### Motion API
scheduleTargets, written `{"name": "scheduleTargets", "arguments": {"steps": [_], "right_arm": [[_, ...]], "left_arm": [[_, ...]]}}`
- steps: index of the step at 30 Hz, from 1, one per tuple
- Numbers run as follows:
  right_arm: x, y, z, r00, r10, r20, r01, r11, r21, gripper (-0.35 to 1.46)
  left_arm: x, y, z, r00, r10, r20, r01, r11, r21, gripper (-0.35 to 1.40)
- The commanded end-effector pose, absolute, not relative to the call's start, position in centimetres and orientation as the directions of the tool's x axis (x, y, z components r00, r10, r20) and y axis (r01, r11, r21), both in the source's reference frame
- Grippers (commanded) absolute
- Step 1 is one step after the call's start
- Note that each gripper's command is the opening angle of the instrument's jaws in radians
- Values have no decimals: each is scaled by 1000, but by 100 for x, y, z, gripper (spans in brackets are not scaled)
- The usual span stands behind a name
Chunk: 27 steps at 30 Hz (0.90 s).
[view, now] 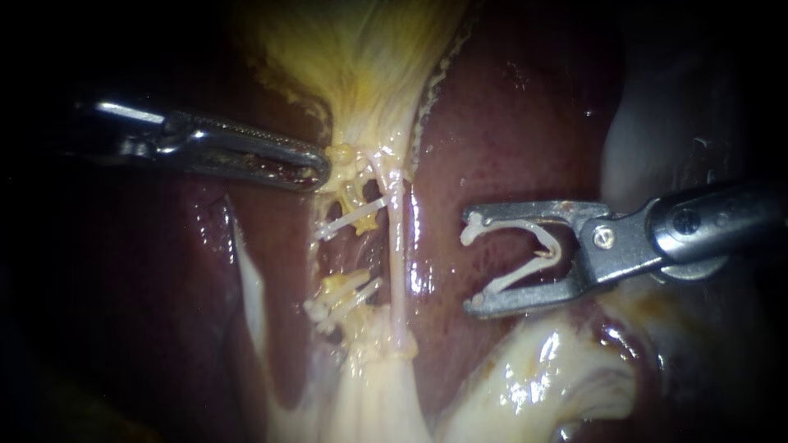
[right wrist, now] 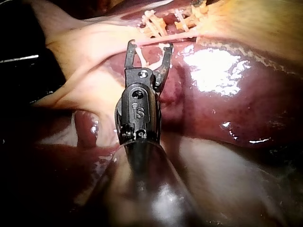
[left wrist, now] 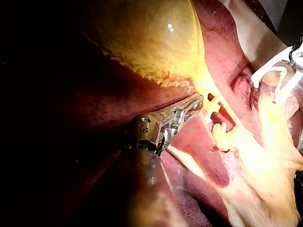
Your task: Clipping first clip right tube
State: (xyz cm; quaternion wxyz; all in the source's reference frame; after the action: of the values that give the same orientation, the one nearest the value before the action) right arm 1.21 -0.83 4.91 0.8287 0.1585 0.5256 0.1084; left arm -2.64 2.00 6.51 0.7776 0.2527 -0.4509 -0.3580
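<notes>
Currently, the right instrument has jaws spread, w/ an open white clip seated btwn them and both jaws bearing on it. It sits over the liver, near the right tube, not touching. On the left instrument, jaws are pressed together, pinching gallbladder tissue at its neck. Three set clips cross the neighbouring tube.

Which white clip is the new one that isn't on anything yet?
Find the big dark-red liver, then the right instrument coming in over it. The clip sits in that instrument's end effector. Unlike the white clips further left, which are shut flat on tissue, it gapes open in a V.
</notes>
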Motion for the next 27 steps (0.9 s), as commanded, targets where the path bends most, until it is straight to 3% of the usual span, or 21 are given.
{"name": "scheduleTargets", "arguments": {"steps": [1, 14, 18, 27], "right_arm": [[122, -83, 491, 424, 347, -837, -13, 926, 377, 50], [125, -83, 493, 424, 347, -836, -17, 926, 376, 50], [130, -85, 497, 425, 346, -836, -22, 928, 372, 50], [156, -101, 527, 437, 473, -765, -41, 860, 508, 50]], "left_arm": [[-263, 200, 650, 338, -784, 521, 328, 616, 716, -35], [-208, 232, 600, 311, -803, 509, 359, 595, 719, -35], [-209, 229, 601, 310, -803, 509, 363, 595, 717, -35], [-211, 227, 600, 310, -803, 509, 365, 595, 716, -35]]}}
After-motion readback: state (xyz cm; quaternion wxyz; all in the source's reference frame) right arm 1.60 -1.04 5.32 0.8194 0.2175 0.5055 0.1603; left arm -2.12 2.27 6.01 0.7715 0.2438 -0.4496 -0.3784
